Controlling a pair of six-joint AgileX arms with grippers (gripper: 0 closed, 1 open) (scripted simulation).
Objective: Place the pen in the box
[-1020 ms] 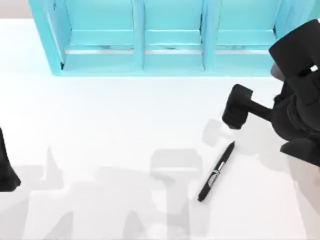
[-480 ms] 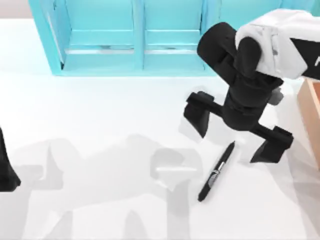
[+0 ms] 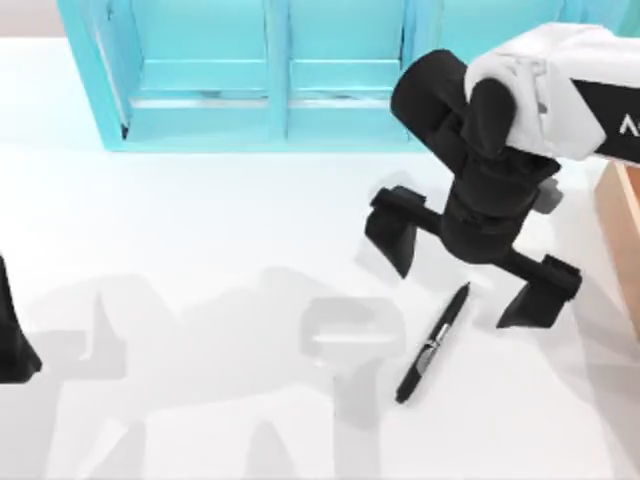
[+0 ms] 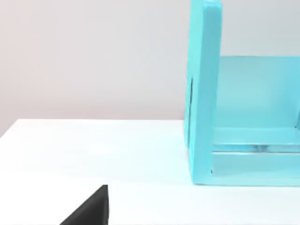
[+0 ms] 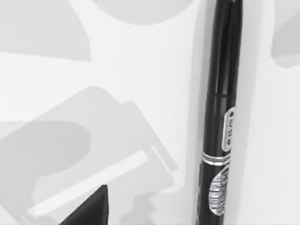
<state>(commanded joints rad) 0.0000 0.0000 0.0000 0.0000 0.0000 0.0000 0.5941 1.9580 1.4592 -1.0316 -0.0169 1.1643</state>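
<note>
L arm (image 3: 12, 335) parked at table's left edge, idle; can't tell its claw state. Shelf unit (image 3: 270, 75), turquoise, runs along the back, well apart from the work; L wrist view has its end wall (image 4: 202, 93) w/ bare table (image 4: 93, 150) beside it. Pen (image 3: 432, 343) lies flat on table, center-right, diagonal, pointed end up-right, free of any grip; R wrist view looks straight down on it (image 5: 220, 117), silver band and clip plain. R gripper (image 3: 468, 262) hangs above pen's upper end, claw spread wide, one finger (image 3: 392, 232) to the left, other (image 3: 540, 295) to the right, holding nothing. Box (image 3: 620, 215): tan wall just peeking at right edge, near gripper. Step, as I read it: approach/pre-grasp, pick not yet made, so task early. Next move prob calls for shifting toward pen's mid-length, dropping so fingers straddle the barrel across its axis, then closing. Pen is slim and round, may roll or slip if caught off-center. Nothing btwn pen and box; path looks short. Box wall needs clearing on the carry; its inside is hidden.
</note>
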